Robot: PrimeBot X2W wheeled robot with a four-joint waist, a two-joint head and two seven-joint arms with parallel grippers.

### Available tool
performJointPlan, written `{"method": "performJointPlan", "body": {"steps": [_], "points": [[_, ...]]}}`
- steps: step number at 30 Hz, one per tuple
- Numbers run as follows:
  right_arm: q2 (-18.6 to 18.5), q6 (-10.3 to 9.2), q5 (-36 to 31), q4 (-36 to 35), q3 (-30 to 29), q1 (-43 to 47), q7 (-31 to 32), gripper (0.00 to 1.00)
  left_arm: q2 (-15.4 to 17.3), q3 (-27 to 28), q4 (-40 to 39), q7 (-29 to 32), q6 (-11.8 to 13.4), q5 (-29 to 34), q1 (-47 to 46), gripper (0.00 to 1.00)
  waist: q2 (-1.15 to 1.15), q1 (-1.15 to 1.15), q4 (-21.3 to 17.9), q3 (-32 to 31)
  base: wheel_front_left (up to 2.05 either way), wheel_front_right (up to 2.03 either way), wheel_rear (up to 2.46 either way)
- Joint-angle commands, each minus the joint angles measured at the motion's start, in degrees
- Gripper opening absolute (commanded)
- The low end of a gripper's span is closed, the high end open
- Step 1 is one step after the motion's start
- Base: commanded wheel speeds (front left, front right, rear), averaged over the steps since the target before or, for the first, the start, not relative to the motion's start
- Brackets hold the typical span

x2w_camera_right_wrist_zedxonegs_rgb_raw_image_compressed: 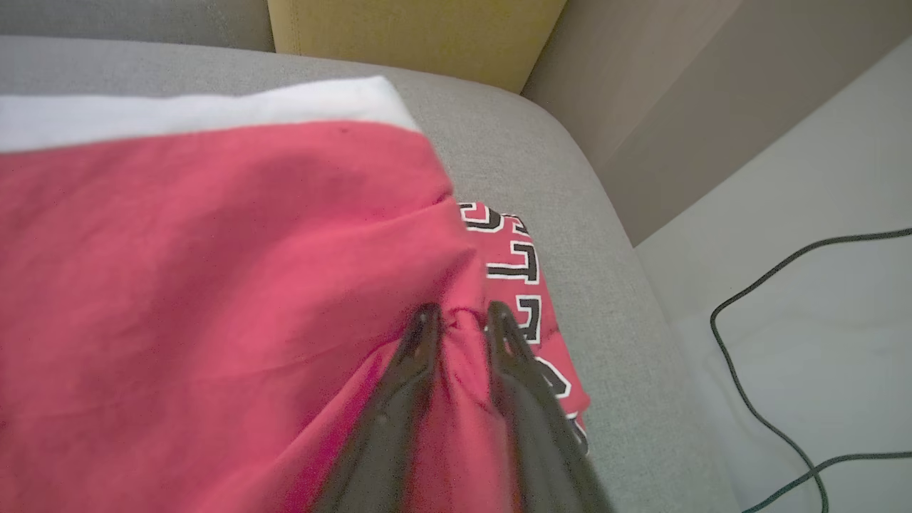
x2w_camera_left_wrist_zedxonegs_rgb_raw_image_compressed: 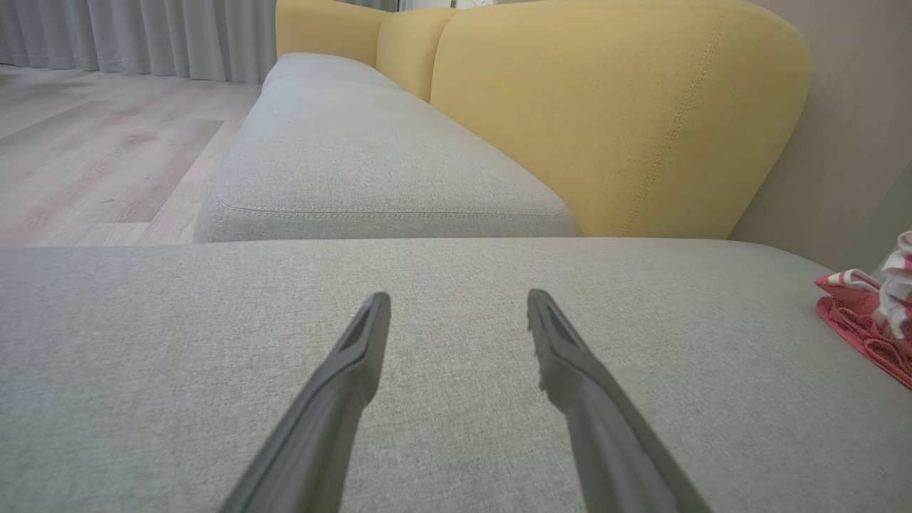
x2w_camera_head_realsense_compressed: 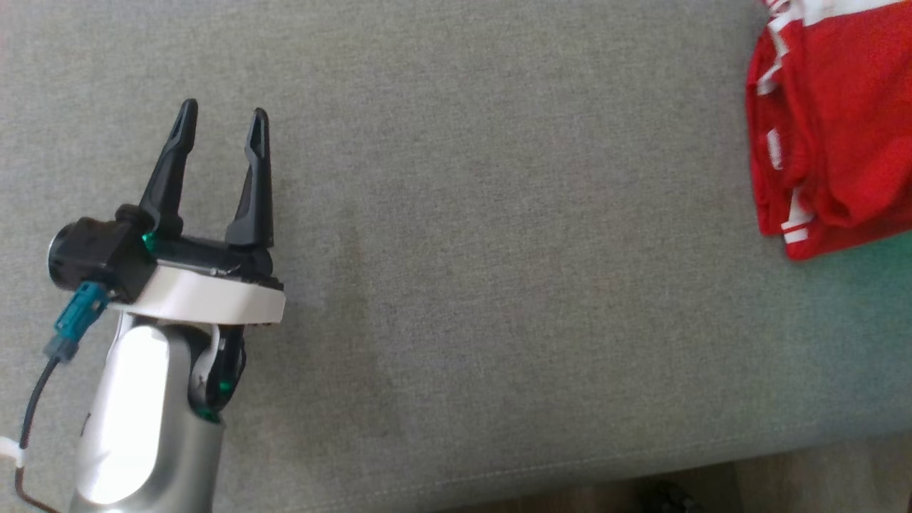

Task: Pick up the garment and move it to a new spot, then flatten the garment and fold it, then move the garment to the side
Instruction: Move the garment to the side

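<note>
The garment [x2w_camera_head_realsense_compressed: 841, 142] lies well right of our wide, empty left gripper [x2w_camera_head_realsense_compressed: 223, 112], a fold pinched in our narrow right gripper [x2w_camera_right_wrist_zedxonegs_rgb_raw_image_compressed: 462, 313].

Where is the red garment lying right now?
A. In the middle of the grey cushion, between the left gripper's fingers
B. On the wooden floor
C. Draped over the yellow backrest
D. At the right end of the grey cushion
D: the red garment lies at the right end of the grey cushion, well apart from the open left gripper, which has bare cushion between its fingers.
</note>
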Motion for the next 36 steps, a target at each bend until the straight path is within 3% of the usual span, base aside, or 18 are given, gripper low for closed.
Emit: {"method": "performJointPlan", "body": {"steps": [1,2,8,16,21,29,36], "points": [[0.28,0.37,-0.11,-1.82,-0.41,0.76,-0.97,0.84,0.52,2.15,-1.41,-0.69,-0.36,0.67,-0.33,1.00,0.00,0.00,-0.03,-0.65,0.00,0.00,0.00],[1.18,0.37,-0.33,-1.46,-0.89,0.90,-1.38,1.00,0.47,2.22,-1.25,-0.69,-0.41,0.76,-0.14,1.00,0.00,0.00,-0.05,-1.13,0.00,0.00,0.00],[6.57,0.37,-1.29,-3.31,-1.91,3.31,-5.74,1.00,0.20,2.75,-0.29,-0.69,-0.54,1.21,1.90,1.00,0.00,0.00,-0.50,-5.66,0.00,0.00,0.00],[13.75,0.37,1.19,-12.11,3.18,11.65,-16.72,1.00,-0.07,3.00,1.18,-0.69,0.11,1.78,6.94,1.00,0.00,0.00,0.24,-13.10,0.00,0.00,0.00],[14.89,0.37,4.25,-12.26,8.83,15.92,-25.30,1.00,0.08,3.20,1.77,-0.69,0.77,1.88,9.17,1.00,0.00,0.00,2.29,-16.24,0.00,0.00,0.00],[15.02,0.37,7.48,-5.90,16.99,17.32,-38.34,1.00,0.36,3.56,2.62,-0.69,1.73,1.76,11.38,1.00,0.00,0.00,6.65,-20.15,0.00,0.00,0.00],[15.03,0.37,7.27,-2.35,19.64,22.03,-41.05,1.00,0.48,3.91,2.35,-0.69,2.17,1.87,14.50,1.00,0.00,0.00,8.30,-23.33,0.00,0.00,0.00]]}}
